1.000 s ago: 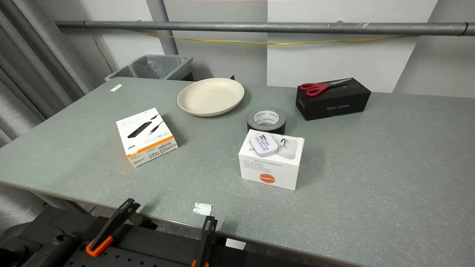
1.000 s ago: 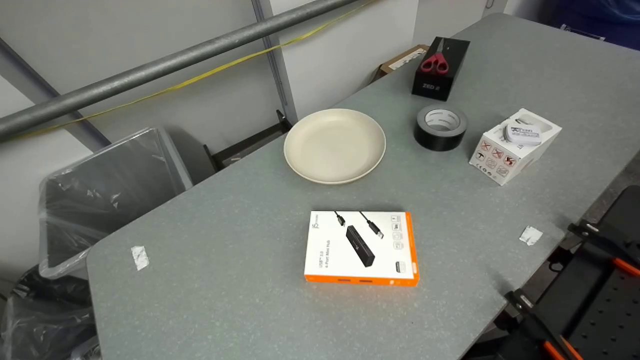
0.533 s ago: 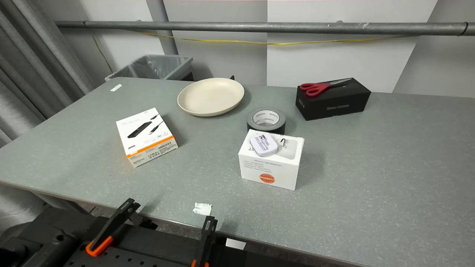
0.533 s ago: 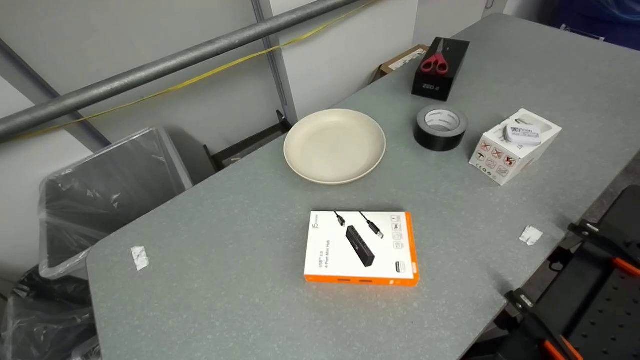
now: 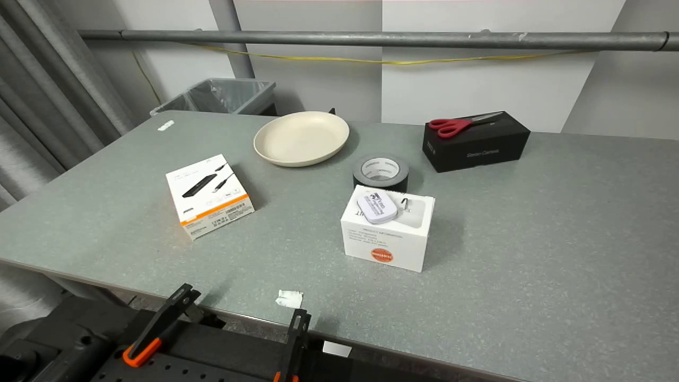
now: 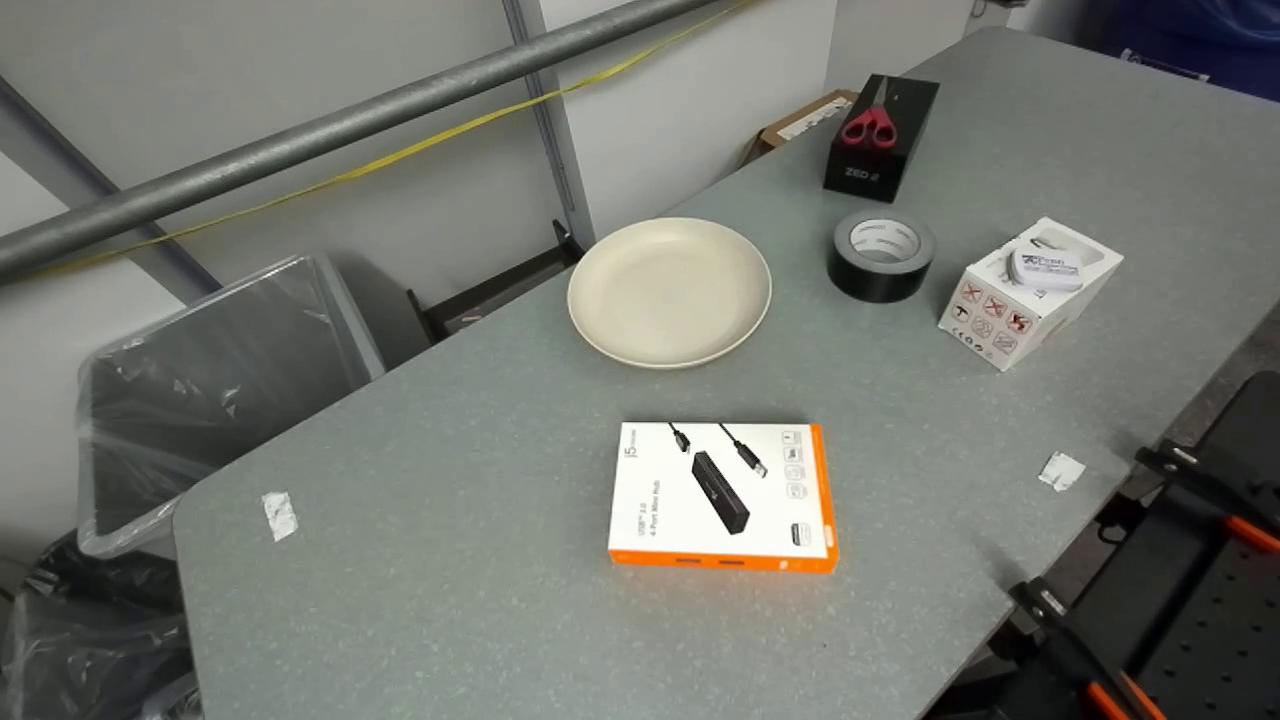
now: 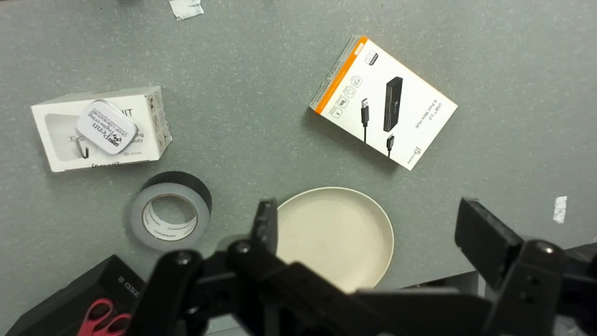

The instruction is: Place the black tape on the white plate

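"Well, how did your jaws stand?"

"In the wrist view you had them spread wide apart, and the white plate (image 7: pixel 333 233) showed in the gap, partly hidden behind them."

"And where did you have the black tape (image 6: pixel 880 270)?"

"You had it on the tabletop (image 6: pixel 450 560), lying flat with its hole facing up. It sat near the plate but apart from it."

"What stood close by the tape?"

"In an exterior view the white box (image 5: pixel 387 241) with the round red mark (image 5: pixel 382 255) hid the lower front of the tape from you. A small white case (image 5: pixel 377 207) lay on top of that box."

"And the black box (image 5: pixel 480 148)?"

"You had that near the tape too, with red-handled scissors (image 5: pixel 464 123) resting on its top."

"Did you have something else down there?"

"Yes, the hub box (image 6: pixel 720 500) with the orange edge lay printed side up, well apart from the tape. In both exterior views you had the plate flat on the tabletop, hollow side up"
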